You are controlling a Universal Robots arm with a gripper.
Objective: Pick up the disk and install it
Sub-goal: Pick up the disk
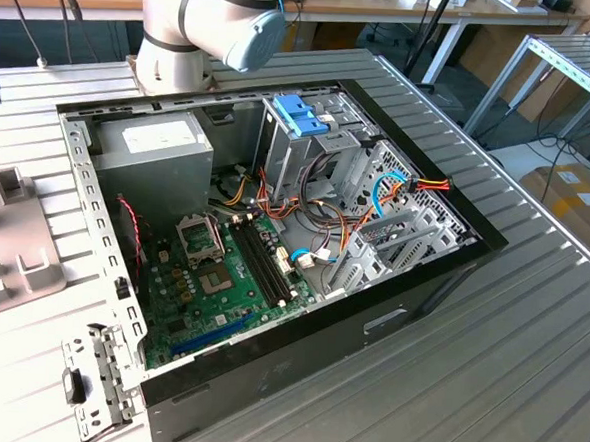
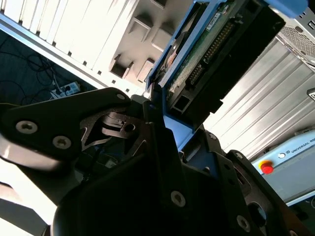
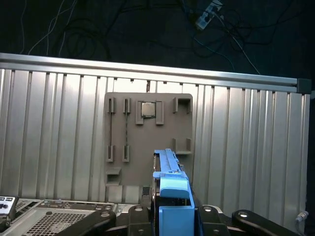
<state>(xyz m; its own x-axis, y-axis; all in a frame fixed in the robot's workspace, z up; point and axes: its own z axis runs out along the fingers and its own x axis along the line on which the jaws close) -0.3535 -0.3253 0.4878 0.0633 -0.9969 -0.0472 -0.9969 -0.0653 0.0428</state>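
Clenched on the disk, the black end effector holds the blue-trimmed dark slab edge-on in the first wrist view. Beyond it spreads a ribbed metal table carrying an open computer case. A grey parts tray lies beside the case, directly behind the disk in the first wrist view. The case's green motherboard sits exposed.

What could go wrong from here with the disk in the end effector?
1. The end effector grips the disk near one end, so it might tilt or slip.
2. Loose cables lie in the case beside the drive cage and could snag it.
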